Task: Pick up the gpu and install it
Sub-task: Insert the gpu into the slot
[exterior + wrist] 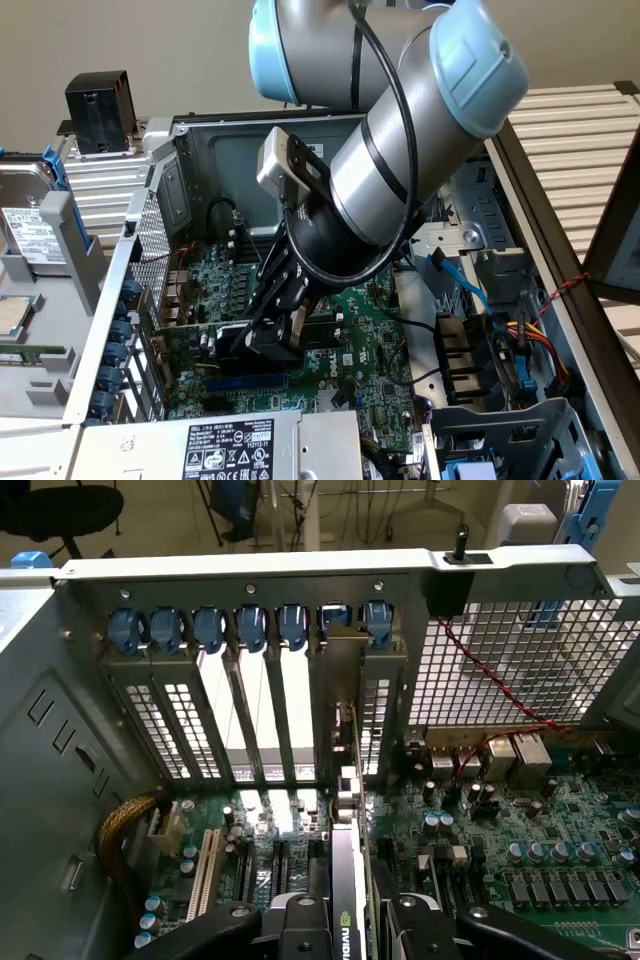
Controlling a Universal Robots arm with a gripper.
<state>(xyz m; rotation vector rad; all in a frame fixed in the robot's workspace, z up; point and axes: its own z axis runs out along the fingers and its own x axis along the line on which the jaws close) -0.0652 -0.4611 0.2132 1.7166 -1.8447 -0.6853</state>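
the gripper [272, 338] is pinched on the gpu [235, 343], with its black fingers [300, 930] pressed to the two flat sides of the card's black shroud. the gpu stands upright on its long edge over the motherboard [370, 330], directly beneath the gripper, among the expansion slots near the motherboard's rear edge. its metal bracket [345, 735] rises at that edge of the motherboard, up against the slotted rear panel [260, 710] of the case and below one of the blue retaining clips [335, 620]. whether the card's connector is fully down in its slot cannot be told. the arm [400, 150] reaches down steeply over the motherboard, its wrist tilted so the fingers point at the board, and a black cable [400, 120] curves across it. a white slot [205, 865] lies on the motherboard well to one side of the gpu. a labelled power supply [230, 445] sits just past one edge of the motherboard. a bundle of red and yellow wires [535, 335] lies off another side.
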